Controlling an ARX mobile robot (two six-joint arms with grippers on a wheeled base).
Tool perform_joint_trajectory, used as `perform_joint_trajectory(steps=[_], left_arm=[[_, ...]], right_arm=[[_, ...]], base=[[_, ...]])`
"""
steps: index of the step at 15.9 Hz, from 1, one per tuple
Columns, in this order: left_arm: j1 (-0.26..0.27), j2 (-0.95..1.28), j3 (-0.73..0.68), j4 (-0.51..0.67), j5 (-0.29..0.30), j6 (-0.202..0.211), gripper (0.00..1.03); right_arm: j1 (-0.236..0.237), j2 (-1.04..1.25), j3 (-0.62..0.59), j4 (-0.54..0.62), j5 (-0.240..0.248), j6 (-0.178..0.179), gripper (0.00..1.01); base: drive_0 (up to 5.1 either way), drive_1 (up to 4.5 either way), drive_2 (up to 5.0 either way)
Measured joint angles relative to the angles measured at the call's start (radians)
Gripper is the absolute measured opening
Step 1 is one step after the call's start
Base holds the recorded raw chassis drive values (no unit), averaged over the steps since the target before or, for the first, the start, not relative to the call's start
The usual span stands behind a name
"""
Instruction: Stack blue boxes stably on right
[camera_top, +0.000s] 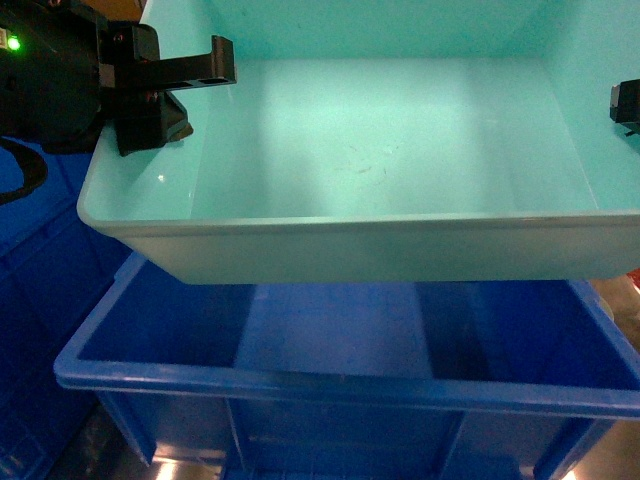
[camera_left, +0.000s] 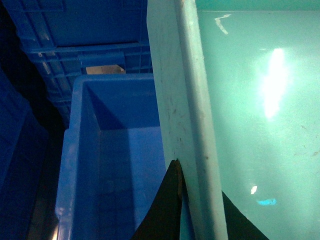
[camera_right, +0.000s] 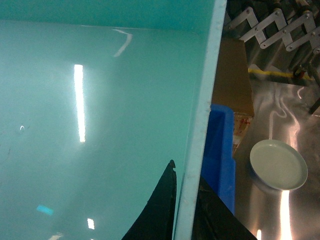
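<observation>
A: Above the dark crate (camera_top: 340, 385), the turquoise tub (camera_top: 390, 150) hangs in the air, with the crate's mouth showing just below it. Why carry it that way?

B: Each arm has one short side. The left gripper (camera_top: 205, 70) sits on the tub's left rim; its wrist view shows a dark finger (camera_left: 167, 210) on either side of that wall, so it is clamped on the tub. Two holds at opposite ends keep a wide, shallow thing level.

A: And the right gripper (camera_top: 626, 103)?

B: Only a corner shows in the head view, at the right rim. Its own camera shows a finger (camera_right: 160, 210) inside the wall and another outside, closed against it. So it too pinches the tub.

A: Why over this crate?

B: I'd judge it the base of the stack. The tub is smaller and slope-walled, so it should drop inside or seat on the rim if lowered square.

A: Any risks?

B: The tub's wall hangs inside the crate's left edge, so it may not need shifting. On the right, a plate (camera_right: 278, 165) lies on a metal surface (camera_right: 280, 110) beside the crate, well clear.
</observation>
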Motion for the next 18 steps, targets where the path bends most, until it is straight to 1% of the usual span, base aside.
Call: perform_joint_trajectory(steps=[12,13,14,15,16,17,18], left_arm=[[0.003,0.0,0.0,0.002,0.003,0.0,0.05],[0.009,0.004,0.003,-0.019,0.004,0.0,0.05],[0.021,0.032,0.014,-0.009,0.019,0.01,0.05],[0.034,0.064,0.036,-0.025,0.043,0.025,0.05],[0.045,0.108,0.052,-0.024,0.067,0.049,0.05],[0.055,0.144,0.067,-0.04,0.085,0.063,0.05],[0.062,0.177,0.073,-0.04,0.092,0.079,0.05]], right_arm=[[0.0,0.001,0.0,0.003,0.0,0.0,0.07],[0.0,0.01,0.0,-0.001,-0.001,0.001,0.07],[0.0,0.038,0.0,0.007,-0.002,0.007,0.07],[0.0,0.068,0.003,0.0,0.0,0.024,0.07],[0.007,0.108,0.005,-0.003,0.004,0.044,0.07],[0.007,0.144,0.013,-0.018,0.006,0.062,0.07],[0.012,0.178,0.014,-0.008,0.006,0.073,0.07]], base=[[-0.2,4.08,-4.4],[-0.2,4.08,-4.4],[-0.2,4.08,-4.4],[-0.2,4.08,-4.4],[-0.2,4.08,-4.4],[0.0,0.0,0.0],[0.0,0.0,0.0]])
